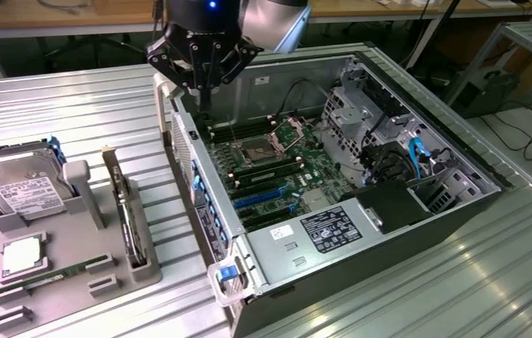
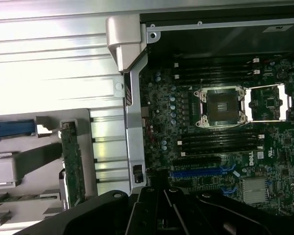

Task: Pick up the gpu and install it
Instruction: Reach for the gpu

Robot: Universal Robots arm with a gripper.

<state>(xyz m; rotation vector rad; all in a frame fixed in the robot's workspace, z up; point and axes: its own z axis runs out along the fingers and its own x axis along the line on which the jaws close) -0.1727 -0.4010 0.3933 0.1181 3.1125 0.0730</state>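
The gpu point(image 1: 125, 211) stands on its long edge in a slot of the grey holder tray point(image 1: 68, 282), its pale bracket end pointing away at the far side. In the wrist view the gpu point(image 2: 72, 166) appears edge-on, as a narrow green board. My gripper point(image 1: 203, 95) hangs shut and empty above the open computer case's point(image 1: 246, 239) far corner, well apart from the gpu. Its black fingers point(image 2: 159, 205) meet over the motherboard's point(image 2: 210, 137) edge, near the memory slots point(image 2: 201, 171).
A silver hard drive point(image 1: 21, 191) with a white label, a processor point(image 1: 23, 255) and a green memory stick point(image 1: 54, 274) share the tray. A power supply point(image 1: 327, 229) and drive cage point(image 1: 378, 113) fill the case. All rest on a ribbed metal table point(image 1: 77, 105).
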